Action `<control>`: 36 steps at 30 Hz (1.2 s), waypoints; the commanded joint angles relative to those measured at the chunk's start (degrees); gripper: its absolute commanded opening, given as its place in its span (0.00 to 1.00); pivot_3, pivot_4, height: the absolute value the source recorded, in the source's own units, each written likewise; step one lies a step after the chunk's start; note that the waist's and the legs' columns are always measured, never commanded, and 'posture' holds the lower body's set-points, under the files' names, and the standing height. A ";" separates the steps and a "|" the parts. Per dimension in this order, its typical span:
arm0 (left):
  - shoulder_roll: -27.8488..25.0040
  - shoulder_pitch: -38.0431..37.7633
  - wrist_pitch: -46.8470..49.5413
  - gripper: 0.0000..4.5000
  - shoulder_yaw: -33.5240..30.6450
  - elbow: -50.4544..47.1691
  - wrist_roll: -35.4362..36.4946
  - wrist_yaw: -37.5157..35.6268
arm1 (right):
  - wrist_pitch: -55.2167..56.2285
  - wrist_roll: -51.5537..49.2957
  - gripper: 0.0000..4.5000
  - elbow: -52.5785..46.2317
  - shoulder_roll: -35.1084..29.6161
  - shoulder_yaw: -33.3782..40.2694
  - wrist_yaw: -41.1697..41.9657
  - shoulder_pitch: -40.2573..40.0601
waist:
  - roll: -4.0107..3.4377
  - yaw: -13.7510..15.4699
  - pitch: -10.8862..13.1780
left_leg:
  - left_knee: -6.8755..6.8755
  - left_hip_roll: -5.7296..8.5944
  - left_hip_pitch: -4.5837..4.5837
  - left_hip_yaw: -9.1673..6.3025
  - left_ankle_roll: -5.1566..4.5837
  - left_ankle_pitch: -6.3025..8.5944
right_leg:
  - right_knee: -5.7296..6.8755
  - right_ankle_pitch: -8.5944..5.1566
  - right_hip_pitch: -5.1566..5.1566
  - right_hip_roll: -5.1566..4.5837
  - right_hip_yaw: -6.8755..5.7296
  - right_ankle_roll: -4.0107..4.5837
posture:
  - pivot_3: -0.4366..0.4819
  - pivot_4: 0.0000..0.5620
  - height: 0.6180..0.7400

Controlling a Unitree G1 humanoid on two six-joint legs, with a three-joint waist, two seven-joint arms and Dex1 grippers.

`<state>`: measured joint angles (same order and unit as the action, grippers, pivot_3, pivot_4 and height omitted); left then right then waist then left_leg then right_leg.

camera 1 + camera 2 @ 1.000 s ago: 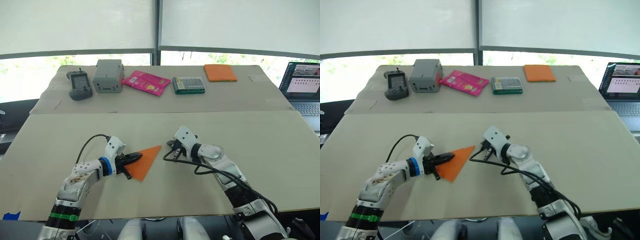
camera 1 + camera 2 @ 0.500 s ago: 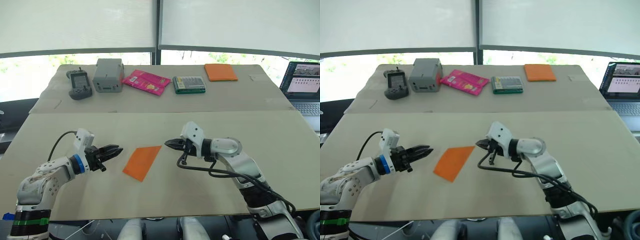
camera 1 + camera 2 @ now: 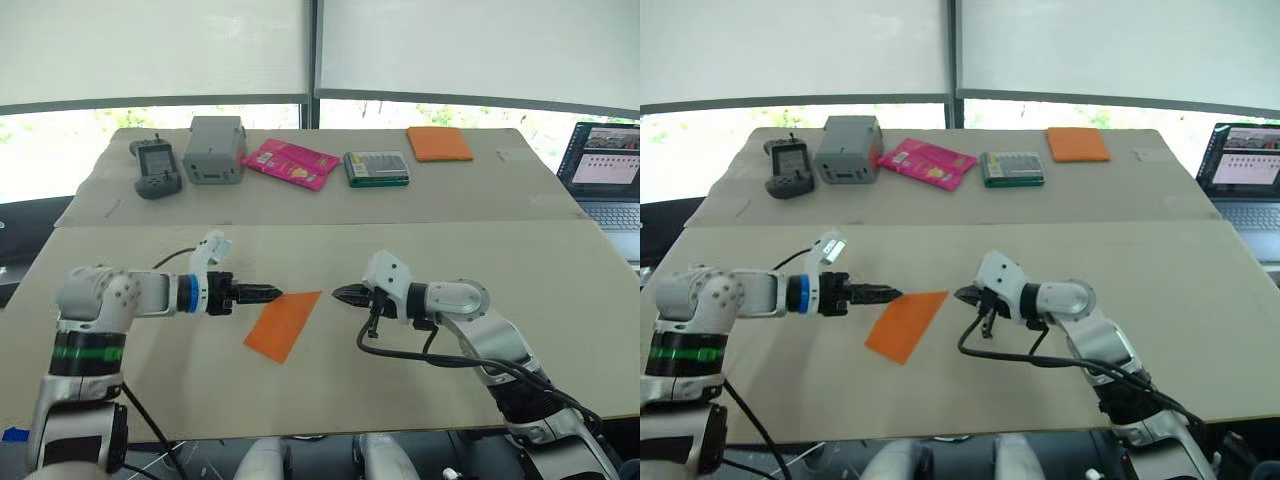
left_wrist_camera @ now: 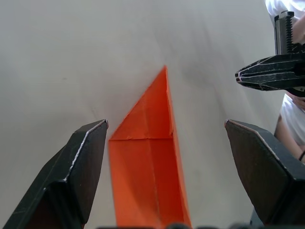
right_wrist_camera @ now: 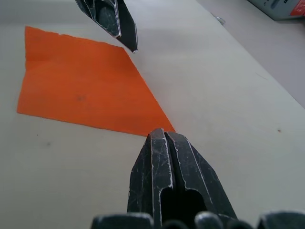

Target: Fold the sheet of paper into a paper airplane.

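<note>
Paper airplane (image 3: 284, 325) lies folded, frame centre, on desk (image 3: 560, 300). Left gripper (image 3: 268, 294) wide, right gripper (image 3: 342, 294) closed empty; task looks near done.

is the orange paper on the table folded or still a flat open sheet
Folded. The sheet of paper is a pointed wedge with crease lines and layered flaps, lying flat on the table.

Bench (image 3: 560, 300): two beige cardboard-covered surfaces, near and far, meeting at a seam. Near surface carried one folded bright orange sheet of paper (image 3: 284, 324), lying flat, pointed corner toward the right. Far surface carried, left to right: dark grey handheld controller (image 3: 157, 167), grey box-shaped device (image 3: 217, 150), pink foil packet (image 3: 292, 164), green-edged flat case (image 3: 377, 168), small thick orange pad (image 3: 439, 144).
</note>
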<state>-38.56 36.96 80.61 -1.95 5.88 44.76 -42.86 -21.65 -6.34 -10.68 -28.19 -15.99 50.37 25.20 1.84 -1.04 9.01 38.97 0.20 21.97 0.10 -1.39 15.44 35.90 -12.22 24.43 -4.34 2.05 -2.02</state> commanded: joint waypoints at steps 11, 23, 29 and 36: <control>0.97 8.33 -0.35 0.52 13.70 7.61 -4.82 -9.66 | -3.67 -0.96 0.00 -7.42 -3.01 4.14 -2.64 -2.76 | 0.02 0.27 0.01 | 0.04 0.01 0.07 0.01 0.01 -0.01 | 0.02 0.00 0.03 -0.01 0.01 0.00 | 0.48 0.27 1.00; 24.03 14.40 11.89 0.01 -21.64 19.93 -5.24 20.00 | -5.04 2.96 0.00 -1.28 -4.58 10.62 -11.09 1.98 | 0.09 0.57 0.06 | 0.36 0.04 0.25 -0.09 -0.01 -0.02 | 0.09 0.03 0.03 -0.08 -0.09 -0.06 | 0.48 0.27 1.00; 37.58 18.81 11.89 0.01 -44.41 15.63 -5.18 42.31 | -5.13 3.48 0.00 -0.11 -4.47 12.56 -14.03 3.35 | 0.11 0.37 0.07 | 0.28 -0.02 0.30 -0.11 0.02 -0.01 | 0.04 0.05 0.09 -0.13 -0.03 -0.06 | 0.48 0.27 1.00; 58.45 21.44 2.49 0.01 -60.98 4.57 -5.33 65.79 | -5.89 3.15 0.00 0.08 -4.25 13.38 -15.98 3.41 | 0.22 -0.04 0.13 | 0.14 -0.03 0.22 -0.05 0.25 0.05 | -0.01 0.16 0.15 -0.08 0.22 -0.11 | 0.48 0.27 1.00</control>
<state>7.02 56.40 86.05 -61.77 13.09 38.10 19.18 -27.21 -2.97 -9.14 -32.36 -3.89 35.20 27.93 2.06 -1.08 9.14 39.02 0.18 22.20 0.03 -1.04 15.43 35.88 -12.06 24.62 -4.42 2.26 -2.13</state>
